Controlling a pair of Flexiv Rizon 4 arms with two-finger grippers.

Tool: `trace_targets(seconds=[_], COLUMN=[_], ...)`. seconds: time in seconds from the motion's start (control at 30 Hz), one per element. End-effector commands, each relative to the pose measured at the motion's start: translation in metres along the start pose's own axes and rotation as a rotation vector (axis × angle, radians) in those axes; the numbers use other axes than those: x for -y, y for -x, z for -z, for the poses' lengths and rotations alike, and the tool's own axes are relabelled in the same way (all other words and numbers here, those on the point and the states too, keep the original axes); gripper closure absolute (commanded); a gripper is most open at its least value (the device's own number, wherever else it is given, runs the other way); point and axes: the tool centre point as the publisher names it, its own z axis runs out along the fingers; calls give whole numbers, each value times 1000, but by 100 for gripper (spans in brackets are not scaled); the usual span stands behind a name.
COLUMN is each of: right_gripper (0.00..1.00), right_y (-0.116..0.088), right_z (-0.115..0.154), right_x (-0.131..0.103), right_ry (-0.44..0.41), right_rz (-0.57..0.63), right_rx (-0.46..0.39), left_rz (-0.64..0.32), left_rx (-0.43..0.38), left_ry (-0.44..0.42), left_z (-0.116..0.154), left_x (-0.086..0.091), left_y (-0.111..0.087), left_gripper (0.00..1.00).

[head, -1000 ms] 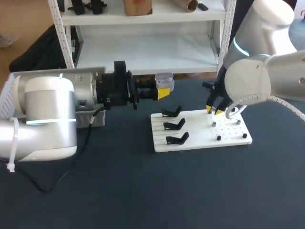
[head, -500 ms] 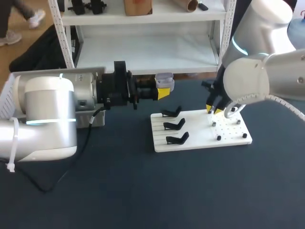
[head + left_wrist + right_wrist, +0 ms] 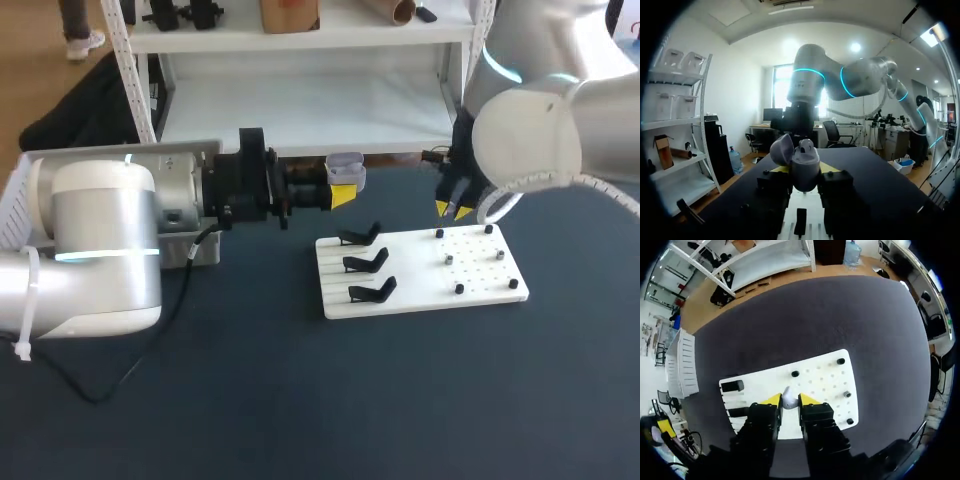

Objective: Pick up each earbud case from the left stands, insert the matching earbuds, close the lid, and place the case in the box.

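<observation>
Head view: the left gripper (image 3: pixel 343 194) clamps the earbud case (image 3: pixel 345 168) beyond the far-left corner of the white board (image 3: pixel 410 290). The right gripper (image 3: pixel 452 210) hangs over its far edge.

Left wrist view: the lid (image 3: pixel 782 149) stands open.

Right wrist view: near-closed fingers pinch what seems an earbud (image 3: pixel 787 396). Line it up squarely with the socket before pressing.

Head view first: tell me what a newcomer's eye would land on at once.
The open grey earbud case, lid up, is pinched in the left gripper above the table, beyond the white board. Next comes the right gripper over the board's far edge, with a small white earbud between its yellow-tipped fingers. The board's three black stands are empty.
</observation>
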Motion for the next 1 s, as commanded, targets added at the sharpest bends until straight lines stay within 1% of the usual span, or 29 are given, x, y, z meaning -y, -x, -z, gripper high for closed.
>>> trace_targets(seconds=[0.03, 0.1, 0.13, 0.3, 0.53, 0.7, 1.0], right_gripper=[100, 100, 100, 100, 100, 100, 100], right_y=[-28, -37, -43, -70, -103, -115, -122], right_z=[47, 63, 71, 105, 142, 157, 169], right_x=[1, -4, -6, -18, -50, -73, -108], right_ry=[1, -5, -22, -46, -27, -16, -5], right_rz=[45, 61, 81, 101, 160, 248, 391], right_rx=[24, 26, 34, 47, 65, 90, 95], left_rz=[-1, -1, -1, -1, -1, -1, -1], left_rx=[3, 3, 3, 3, 3, 3, 3], left_ry=[4, 4, 4, 4, 4, 4, 4], left_z=[0, 0, 0, 0, 0, 0, 0], left_x=[1, 1, 1, 1, 1, 1, 1], left_y=[-1, -1, -1, -1, -1, -1, -1], left_gripper=[100, 100, 100, 100, 100, 100, 100])
